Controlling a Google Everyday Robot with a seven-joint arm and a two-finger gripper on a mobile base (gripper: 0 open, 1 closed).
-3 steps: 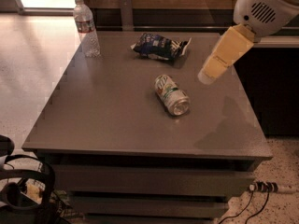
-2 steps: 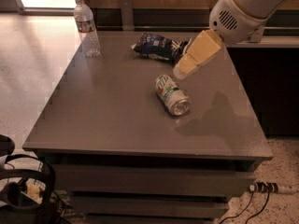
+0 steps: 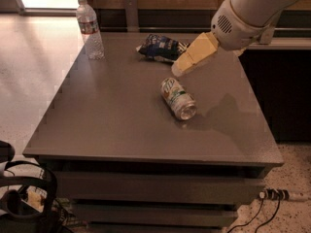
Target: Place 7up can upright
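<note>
The 7up can (image 3: 178, 98) lies on its side near the middle of the desk (image 3: 112, 120). The pincer (image 3: 179, 71) hangs just behind it, apparently clear of it; whether it is open or closed cannot be told. A water bottle (image 3: 90, 29) stands at the far-left corner.

Strong light enters from the top left, washing the pale polished floor (image 3: 34, 42) to a near-white glare and backlighting the clear plastic water bottle (image 3: 90, 30), while the space beneath the grey rectangular table (image 3: 97, 125) sinks into darkness. The pale yellow two-finger gripper (image 3: 179, 71), hanging over the tabletop just beyond the lying white-and-green 7up can (image 3: 177, 98), is evenly lit. A soft, diffuse shadow falls to the can's right, and its silver end catches a small highlight.
</note>
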